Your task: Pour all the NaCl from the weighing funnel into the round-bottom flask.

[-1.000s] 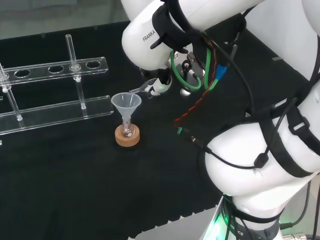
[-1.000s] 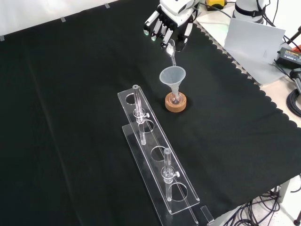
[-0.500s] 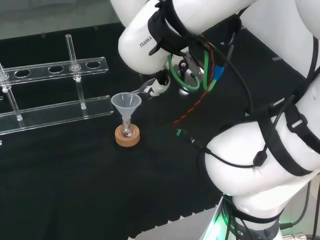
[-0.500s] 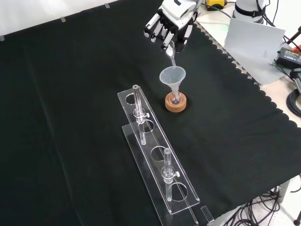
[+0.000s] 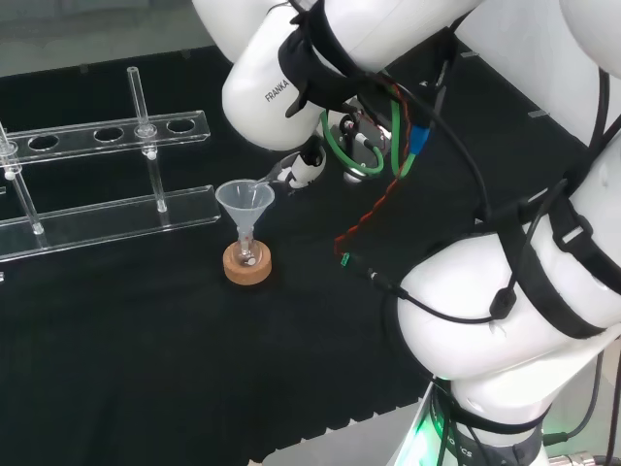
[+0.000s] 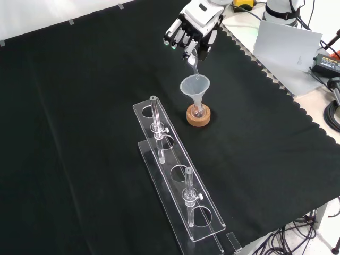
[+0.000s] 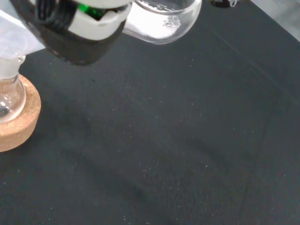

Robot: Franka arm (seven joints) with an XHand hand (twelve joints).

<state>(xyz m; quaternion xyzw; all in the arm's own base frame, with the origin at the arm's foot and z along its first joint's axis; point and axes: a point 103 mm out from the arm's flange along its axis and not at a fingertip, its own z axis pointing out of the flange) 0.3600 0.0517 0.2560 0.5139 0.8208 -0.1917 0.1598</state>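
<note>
A small round-bottom flask [image 5: 247,254] stands on a cork ring [image 5: 246,266] with a clear plastic funnel [image 5: 245,199] in its neck. The hand [image 5: 303,170] is just right of it in the head view, shut on a glass weighing funnel [image 5: 265,179] whose spout tilts down over the plastic funnel's rim. In the front view the hand [image 6: 192,29] is above the plastic funnel [image 6: 195,85], and the weighing funnel [image 6: 194,61] points down into it. In the wrist view its bulb [image 7: 161,18] holds white powder beside a black fingertip [image 7: 79,37], with the flask [image 7: 7,98] and cork ring [image 7: 16,124] close by.
A clear acrylic rack [image 6: 175,180] with glass tubes [image 6: 155,119] stands in front of the flask in the front view; it is the rack [image 5: 107,209] at the left in the head view. The cloth's scalloped edge [image 6: 276,95] and a grey box [image 6: 287,48] lie at the front view's right.
The arm's link has swung slightly left in the head view and the hand has tipped up a little more. The weighing funnel's spout stays over the plastic funnel.
</note>
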